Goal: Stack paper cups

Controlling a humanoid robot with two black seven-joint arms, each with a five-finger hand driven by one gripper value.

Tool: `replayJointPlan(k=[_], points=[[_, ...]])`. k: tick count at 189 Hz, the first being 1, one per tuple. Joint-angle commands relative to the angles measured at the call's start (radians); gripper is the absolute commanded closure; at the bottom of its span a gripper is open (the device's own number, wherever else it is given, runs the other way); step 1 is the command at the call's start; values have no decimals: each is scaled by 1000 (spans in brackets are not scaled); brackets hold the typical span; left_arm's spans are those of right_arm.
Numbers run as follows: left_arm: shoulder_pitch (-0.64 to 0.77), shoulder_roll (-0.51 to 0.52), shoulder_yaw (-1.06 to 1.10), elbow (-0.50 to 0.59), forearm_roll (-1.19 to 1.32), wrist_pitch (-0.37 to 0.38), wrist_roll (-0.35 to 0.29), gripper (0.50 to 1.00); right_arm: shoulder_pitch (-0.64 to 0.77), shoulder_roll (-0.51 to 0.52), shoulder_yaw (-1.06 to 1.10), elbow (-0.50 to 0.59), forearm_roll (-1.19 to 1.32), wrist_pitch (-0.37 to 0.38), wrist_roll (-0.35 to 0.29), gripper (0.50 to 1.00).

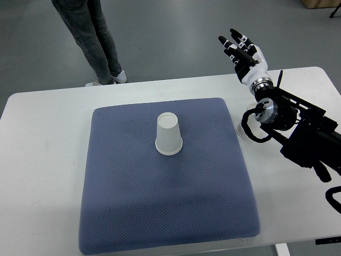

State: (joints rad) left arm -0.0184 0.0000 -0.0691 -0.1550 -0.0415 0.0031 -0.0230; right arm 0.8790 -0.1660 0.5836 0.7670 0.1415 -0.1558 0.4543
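A white paper cup (169, 134) stands upside down near the middle of the blue-grey mat (160, 213). A second white cup (242, 129) sits on the table just off the mat's right edge, mostly hidden behind my right forearm. My right hand (240, 47) is raised past the table's far edge, fingers spread and holding nothing, well to the right of and beyond the cup on the mat. My left arm is out of view.
The mat lies on a white table (42, 160). A person's legs in grey jeans (93, 37) stand beyond the table's far edge at the upper left.
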Motion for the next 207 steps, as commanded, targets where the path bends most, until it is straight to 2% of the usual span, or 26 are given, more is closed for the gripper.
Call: replayJointPlan(k=[1,171,207], points=[[0,0,-1,0,-1,0,0,500,0,0,-1,0,0,1,0,587],[2,0,8,5,0,-2,0,500,3,-4,-1,-28,-2,-5,1,587],[2,0,8,3,0,-2,0,500,61,0,1,-67,0,-10,0,587]])
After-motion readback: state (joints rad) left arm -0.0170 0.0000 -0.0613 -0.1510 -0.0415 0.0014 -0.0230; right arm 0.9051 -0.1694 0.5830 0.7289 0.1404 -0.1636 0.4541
